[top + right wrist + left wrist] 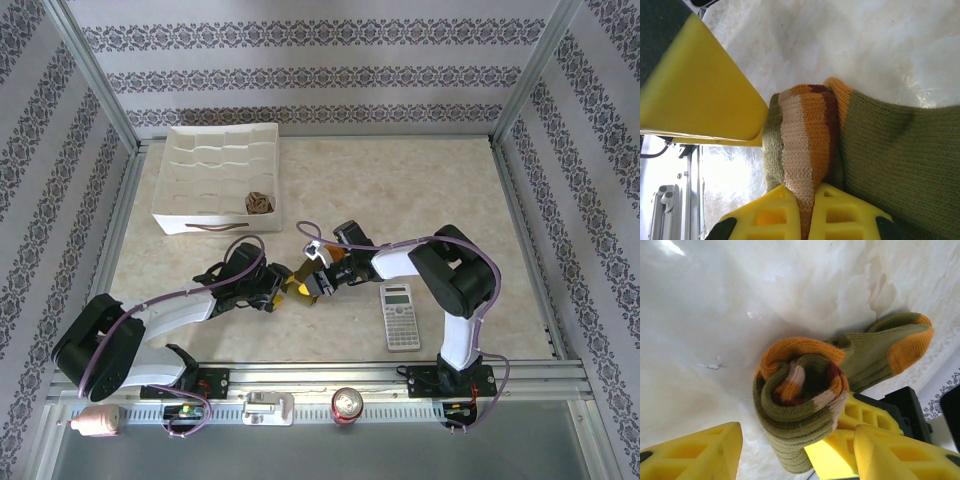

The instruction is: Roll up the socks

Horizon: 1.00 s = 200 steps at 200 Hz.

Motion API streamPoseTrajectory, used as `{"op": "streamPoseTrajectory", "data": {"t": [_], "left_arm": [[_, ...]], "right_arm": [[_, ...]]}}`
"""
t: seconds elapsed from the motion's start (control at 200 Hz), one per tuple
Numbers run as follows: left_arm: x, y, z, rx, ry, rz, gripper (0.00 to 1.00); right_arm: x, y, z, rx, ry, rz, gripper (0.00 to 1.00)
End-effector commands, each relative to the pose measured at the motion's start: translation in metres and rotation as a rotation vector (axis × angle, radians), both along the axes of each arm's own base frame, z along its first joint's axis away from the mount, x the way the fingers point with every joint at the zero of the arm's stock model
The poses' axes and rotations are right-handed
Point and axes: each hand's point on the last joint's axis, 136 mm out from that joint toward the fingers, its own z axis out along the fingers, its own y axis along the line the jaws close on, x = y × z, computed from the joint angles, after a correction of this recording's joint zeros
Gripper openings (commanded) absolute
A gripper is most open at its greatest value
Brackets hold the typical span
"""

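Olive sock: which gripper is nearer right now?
Right. The right gripper is shut on the olive sock at its striped cuff; the left gripper is open, fingers flanking the rolled end, contact unclear.

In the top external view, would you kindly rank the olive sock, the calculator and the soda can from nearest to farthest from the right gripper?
1. olive sock: clamped in the right gripper, mid-table.
2. calculator: to the gripper's right, nearer the bases.
3. soda can: on the front rail between the bases.
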Motion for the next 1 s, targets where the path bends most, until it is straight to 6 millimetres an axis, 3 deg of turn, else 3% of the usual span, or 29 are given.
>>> {"op": "streamPoseTrajectory", "data": {"t": [0.0,0.195,0.29,0.33,0.48,0.644,0.759,0.879,0.994], "left_arm": [[0.004,-0.011,-0.002,-0.038,-0.012,-0.007,0.59],[0.013,-0.020,-0.012,-0.038,-0.007,-0.026,0.54],[0.007,-0.021,-0.026,-0.025,0.034,-0.028,0.44],[0.003,-0.019,-0.032,-0.012,0.061,-0.030,0.35],[-0.025,-0.008,-0.050,0.035,0.204,-0.024,0.00],[-0.069,0.024,-0.045,0.163,0.346,-0.005,0.00],[-0.094,0.043,-0.045,0.243,0.444,0.030,0.00],[-0.099,0.053,-0.046,0.292,0.493,0.091,0.00],[-0.097,0.054,-0.044,0.329,0.524,0.111,0.00]], "right_arm": [[-0.037,-0.056,-0.082,-0.345,0.252,-0.096,0.00],[-0.038,-0.056,-0.085,-0.352,0.275,-0.098,0.00],[-0.038,-0.056,-0.086,-0.356,0.281,-0.100,0.00],[-0.037,-0.056,-0.086,-0.355,0.278,-0.099,0.00],[-0.035,-0.057,-0.086,-0.380,0.229,-0.070,0.00],[-0.038,-0.037,-0.067,-0.386,0.019,0.105,0.00],[-0.035,-0.019,-0.039,-0.338,-0.236,0.169,0.31],[-0.029,-0.010,0.012,-0.262,-0.648,0.109,0.54],[-0.030,-0.017,0.034,-0.325,-0.836,0.053,0.58]]}}
